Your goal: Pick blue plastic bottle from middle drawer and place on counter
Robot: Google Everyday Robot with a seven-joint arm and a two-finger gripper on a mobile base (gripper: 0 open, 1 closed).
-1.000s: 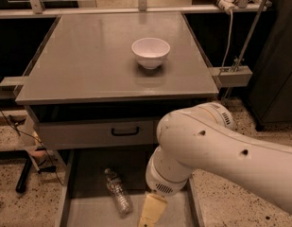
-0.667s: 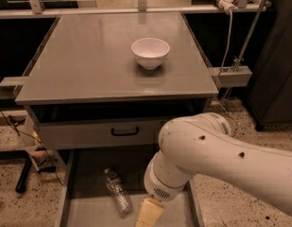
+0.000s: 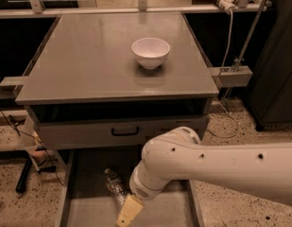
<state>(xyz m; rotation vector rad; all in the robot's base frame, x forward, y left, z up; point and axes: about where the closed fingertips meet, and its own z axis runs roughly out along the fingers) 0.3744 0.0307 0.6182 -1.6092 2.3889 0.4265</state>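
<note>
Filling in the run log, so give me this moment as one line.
phase: pre-grasp | gripper: over middle drawer, next to blue plastic bottle | bottle: lying on drawer floor | counter: white bowl

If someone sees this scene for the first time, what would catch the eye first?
The big white arm fills the lower right, reaching down so that its gripper hangs over the open middle drawer, right beside the blue plastic bottle lying on the drawer floor. Above, a white bowl stands on the grey counter.
</note>
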